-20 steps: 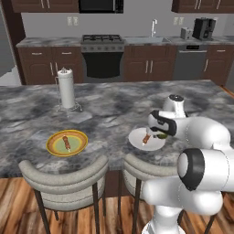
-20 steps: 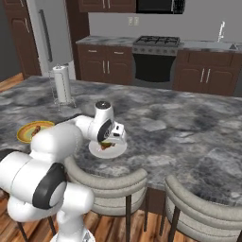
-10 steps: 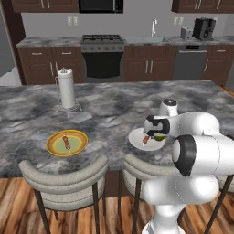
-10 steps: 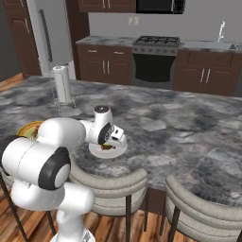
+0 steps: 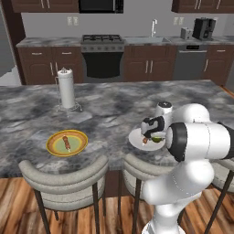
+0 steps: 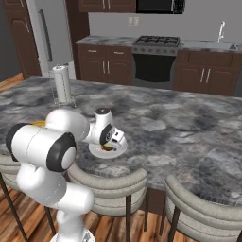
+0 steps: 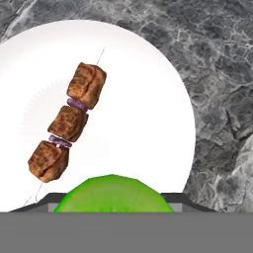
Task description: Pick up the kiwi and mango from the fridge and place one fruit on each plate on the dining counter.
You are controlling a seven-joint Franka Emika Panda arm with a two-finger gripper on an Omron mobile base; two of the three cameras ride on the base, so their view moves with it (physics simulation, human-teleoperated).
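gripper (image 5: 153,134): pinching the kiwi, poised low over the white plate near the front edge of the counter
kiwi (image 7: 112,193): bright green and round, held between the finger tips at the bottom of the hand view, over the near part of the white plate
white plate (image 7: 148,113): round, lying flat on the counter close to its front edge; a skewer lies on it
skewer (image 7: 69,123): three brown meat chunks with purple slices between them on a thin stick, lying across the middle of the white plate, apart from the kiwi
stools (image 6: 106,182): grey padded backs tucked against the front edge of the counter, one right below the white plate
yellow plate (image 5: 67,142): round with a darker rim, near the front edge of the counter, well apart from the white plate, with a second small skewer on it
counter (image 5: 109,103): grey marbled stone top on a dark base
paper towel holder (image 5: 66,89): upright white roll on a wire stand, further back on the counter, beyond the yellow plate
stove (image 5: 102,55): dark, set in the brown wall cabinets at the far side of the room
fridge (image 6: 49,33): light grey, door closed, far back at the left of the right base view
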